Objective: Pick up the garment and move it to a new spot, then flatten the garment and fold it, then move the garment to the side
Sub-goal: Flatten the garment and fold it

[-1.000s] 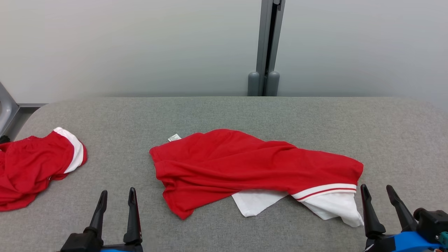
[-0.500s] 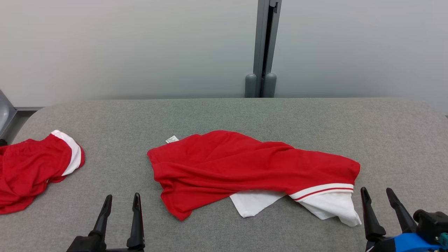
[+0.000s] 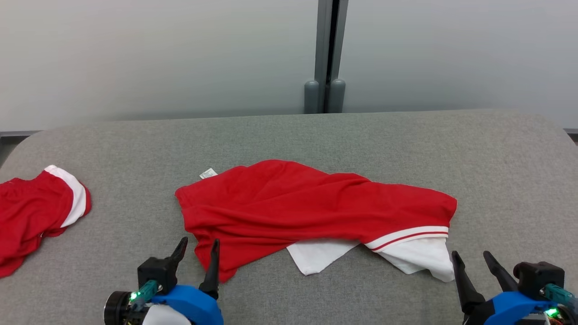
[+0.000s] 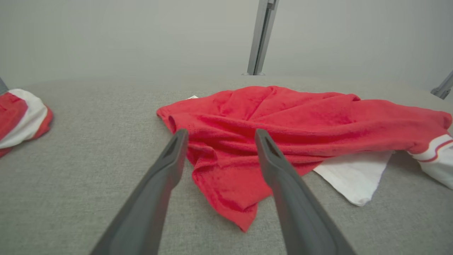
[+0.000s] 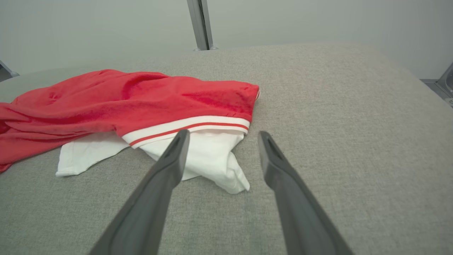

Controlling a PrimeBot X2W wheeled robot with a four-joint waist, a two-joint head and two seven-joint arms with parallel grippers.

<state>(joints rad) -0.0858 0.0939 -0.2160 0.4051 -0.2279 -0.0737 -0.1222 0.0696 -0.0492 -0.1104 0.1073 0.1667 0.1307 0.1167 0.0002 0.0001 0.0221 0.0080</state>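
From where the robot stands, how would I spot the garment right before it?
Find the grey table. Across its middle lies a red garment, white cloth poking out at its near edge. Unlike the second garment at the left end, its white band has a red stripe, and a label sits at its far left corner.
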